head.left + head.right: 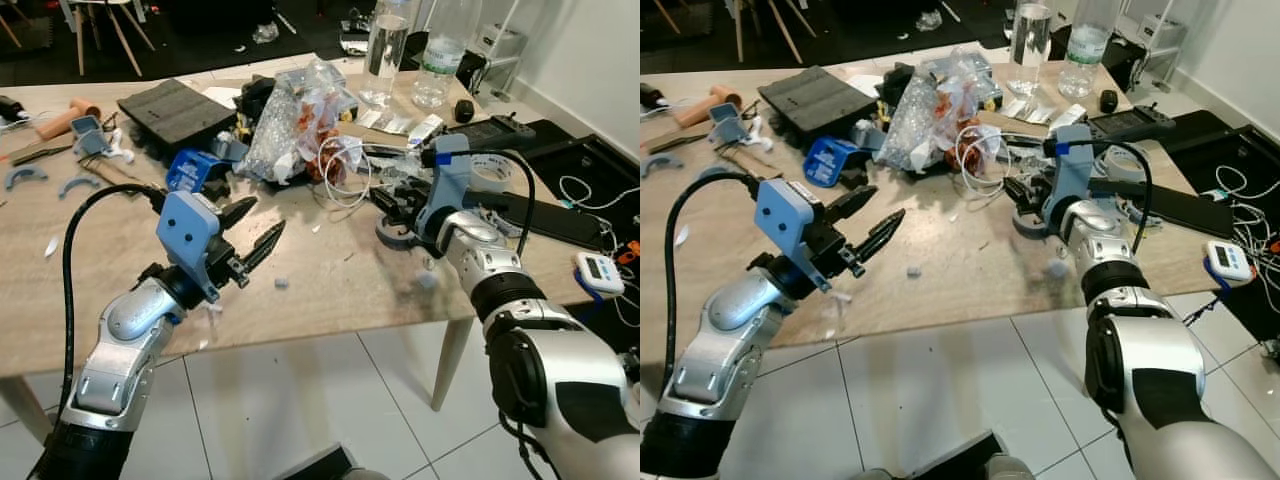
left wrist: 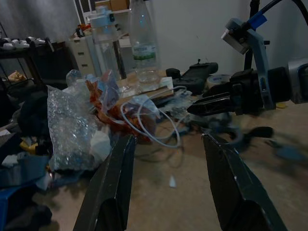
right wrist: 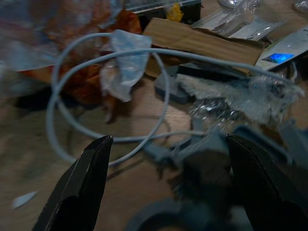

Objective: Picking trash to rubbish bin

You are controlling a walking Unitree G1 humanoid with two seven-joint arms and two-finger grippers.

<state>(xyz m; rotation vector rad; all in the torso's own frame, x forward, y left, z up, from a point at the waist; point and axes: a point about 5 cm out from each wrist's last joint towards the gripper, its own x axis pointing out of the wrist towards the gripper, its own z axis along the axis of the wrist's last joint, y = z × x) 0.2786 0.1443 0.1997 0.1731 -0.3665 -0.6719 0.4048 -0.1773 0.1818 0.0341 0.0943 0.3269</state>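
White floor tiles are showing beneath a wooden counter (image 1: 330,275) that is carrying a spread of clutter.

At the left end, an orange-handled tool (image 1: 62,120) and grey curved parts (image 1: 24,176) are lying on the wood. A black textured slab (image 1: 175,110) is sitting further back, and a blue packet (image 1: 192,170) is lying just in front of it.

The left claw (image 1: 252,236) is hovering over the counter near its front edge, fingers spread apart and holding nothing. In the left wrist view its two fingers (image 2: 113,185) are framing the trash pile ahead.

The trash is sitting in the middle of the counter: a crumpled clear plastic bag (image 1: 285,130) with an orange wrapper (image 1: 318,135) against it, and a white cable (image 1: 345,170) looping out from the pile toward the right. A small grey scrap (image 1: 281,284) is lying alone on bare wood in front of the pile.

Two clear plastic bottles (image 1: 385,50) are standing upright at the back, near small sachets (image 1: 385,121).

The right claw (image 1: 392,205) is reaching low over the counter just right of the cable loop, above grey plastic parts (image 1: 395,235). In the right wrist view its fingers (image 3: 77,187) are standing wide apart, gripping nothing, with the cable and a flat piece of cardboard (image 3: 202,43) ahead.

A roll of tape (image 1: 492,172) and a black device (image 1: 495,130) are lying behind the right arm. A white timer (image 1: 598,272) is resting at the counter's right edge.
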